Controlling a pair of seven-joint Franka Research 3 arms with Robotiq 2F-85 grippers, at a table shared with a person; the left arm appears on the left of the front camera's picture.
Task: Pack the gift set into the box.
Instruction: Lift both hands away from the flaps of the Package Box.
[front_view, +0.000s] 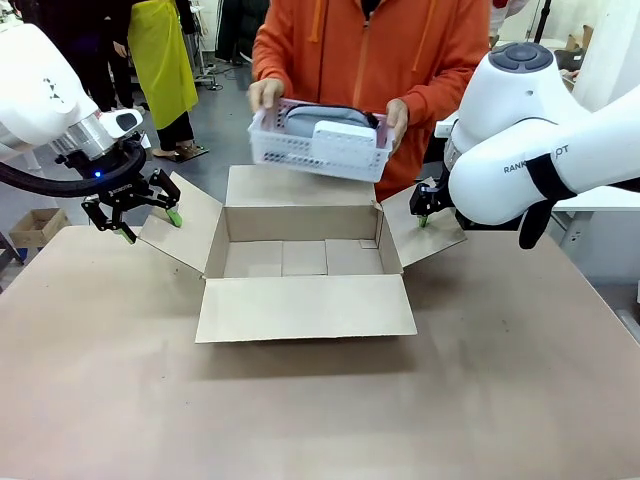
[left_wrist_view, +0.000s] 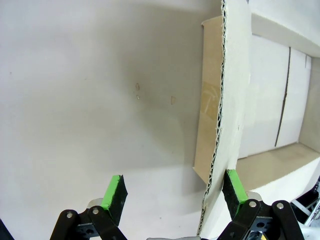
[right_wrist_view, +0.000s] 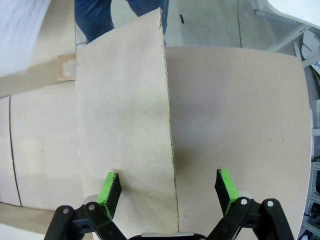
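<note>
The white perforated tray (front_view: 318, 146) is held up by the person's two hands, the right (front_view: 266, 94) and the left (front_view: 397, 122) each at one end, in the space between the two grippers and above the far flap (front_view: 300, 186) of the open carton (front_view: 306, 312). Inside it a grey-blue rounded item (front_view: 330, 120), a dark curved band (front_view: 366, 115) and a small white block (front_view: 344, 137) can be seen. The tray is judged to be light and fairly stiff, though some give in its thin lattice walls may be expected; the rounded item looks soft and padded, and the block could slide if the tray were tipped. It is best taken by the rims of its short ends and kept level.

The left gripper (left_wrist_view: 174, 175) is spread wide, with the edge of one side flap (left_wrist_view: 231, 90) between its fingers. The right gripper (right_wrist_view: 169, 176) is likewise spread wide, the opposite flap's edge between its fingers; no firm pinch is shown by either. The flaps are probably to be kept folded out while the tray is lowered.

Beneath the grippers, a smooth, pale tabletop (front_view: 290, 425) is marked by a few small specks. Beyond them, a grey floor, a yellow-green garment (front_view: 163, 65) and a smaller brown carton (front_view: 38, 228) are seen, the latter below the left gripper's side.
</note>
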